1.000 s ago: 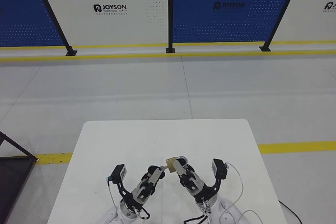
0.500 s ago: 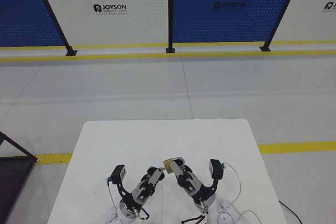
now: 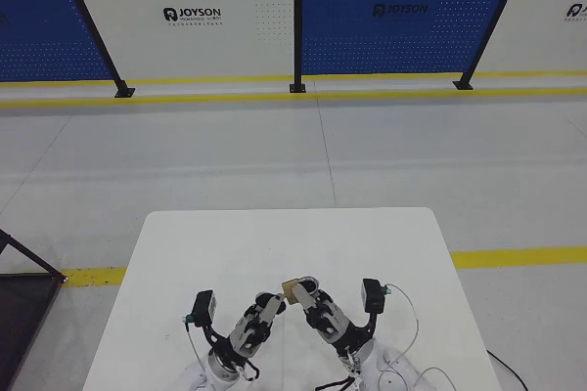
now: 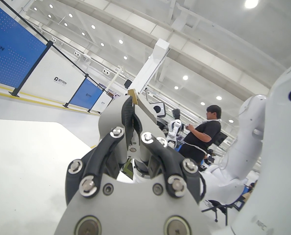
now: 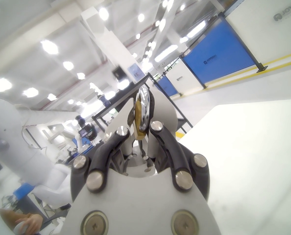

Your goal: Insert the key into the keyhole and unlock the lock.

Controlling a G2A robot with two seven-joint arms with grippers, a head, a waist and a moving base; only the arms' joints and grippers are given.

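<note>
Both my tools meet over the white bench [image 3: 274, 239], low in the middle of the top view.
My right tool [image 5: 144, 99] is clenched on the lock [image 5: 137, 123]: its gold body sits between the 2 fingers, and its shiny silver loop [image 5: 143, 110] pokes out past the tips. My left tool [image 4: 133, 105] is squeezed tight on the key [image 4: 132, 97], a small bit that hardly shows at the tips. In the top view the lock is the little gold block between the 2 tools, held up above the bench. The left tool is just to its lower left and the right tool just to its lower right. I cannot tell if the key touches the lock.
</note>
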